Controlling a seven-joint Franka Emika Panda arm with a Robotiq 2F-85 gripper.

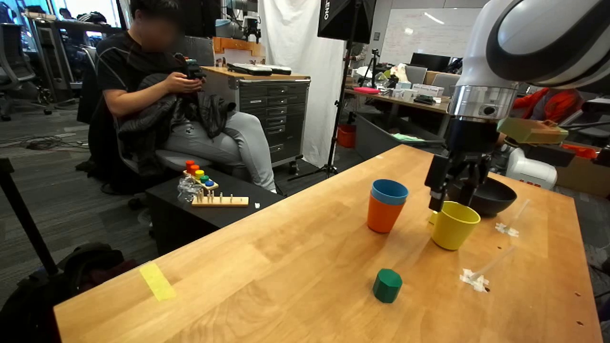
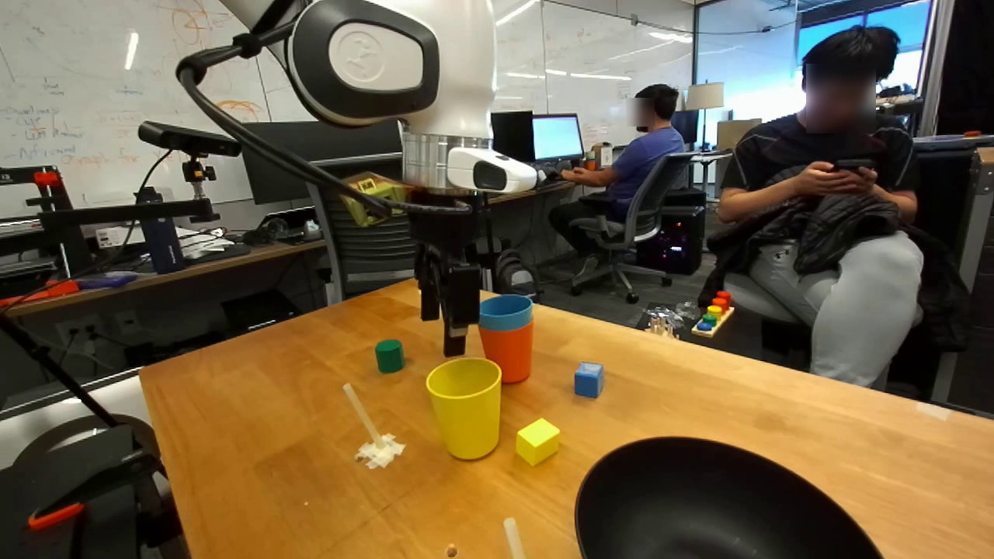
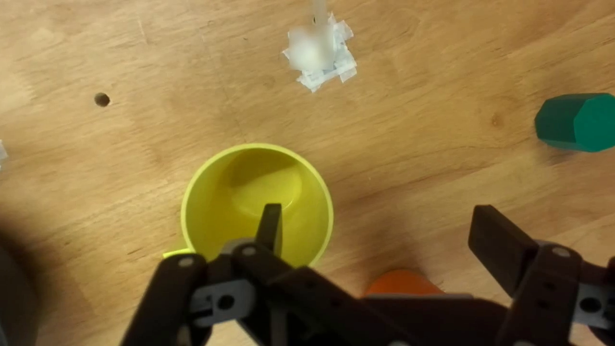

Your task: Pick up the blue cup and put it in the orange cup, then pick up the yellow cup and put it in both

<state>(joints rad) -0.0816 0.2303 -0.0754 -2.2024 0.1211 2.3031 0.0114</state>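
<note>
Pincer (image 3: 377, 208) gapes wide, empty, perhaps partly over the upright, mouth-up yellow cup (image 2: 466, 421).

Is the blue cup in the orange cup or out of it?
In: both exterior views show the blue cup nested in the orange cup, only its upper band visible above the orange.

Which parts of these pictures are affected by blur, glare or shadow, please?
Wrist view: a patch over the white tape is blurred, and shadow falls inside the yellow cup. Both exterior views: the black-shirted sitter's face is blurred. In an exterior view: the whiteboard shows glare.
</note>
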